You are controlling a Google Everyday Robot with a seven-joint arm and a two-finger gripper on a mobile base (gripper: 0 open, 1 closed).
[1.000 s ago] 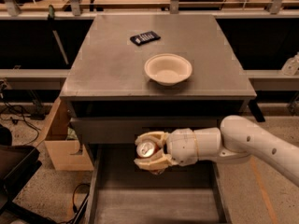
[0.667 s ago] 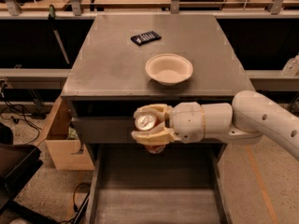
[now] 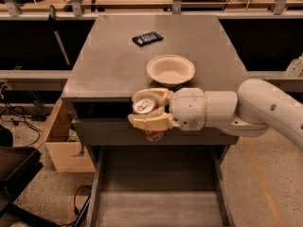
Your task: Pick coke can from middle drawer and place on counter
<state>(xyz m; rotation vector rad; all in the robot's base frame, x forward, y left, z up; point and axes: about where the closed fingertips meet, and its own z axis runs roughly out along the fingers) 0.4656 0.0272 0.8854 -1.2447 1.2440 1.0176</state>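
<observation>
My gripper [image 3: 147,109] is shut on the coke can [image 3: 144,106], whose silver lid faces up and whose red-brown bottom [image 3: 152,135] pokes out below the fingers. It holds the can upright in the air at the front edge of the counter [image 3: 113,65], about level with the counter top. The white arm reaches in from the right. The middle drawer [image 3: 158,207] stands pulled open below, its bare grey floor showing.
A white bowl [image 3: 170,70] sits on the counter just behind the gripper. A dark flat remote-like object [image 3: 147,38] lies farther back. A cardboard box [image 3: 61,141] stands on the floor left of the cabinet, with a black chair [image 3: 14,174] at lower left.
The gripper has risen with the can from in front of the drawer face to the counter's front edge.
</observation>
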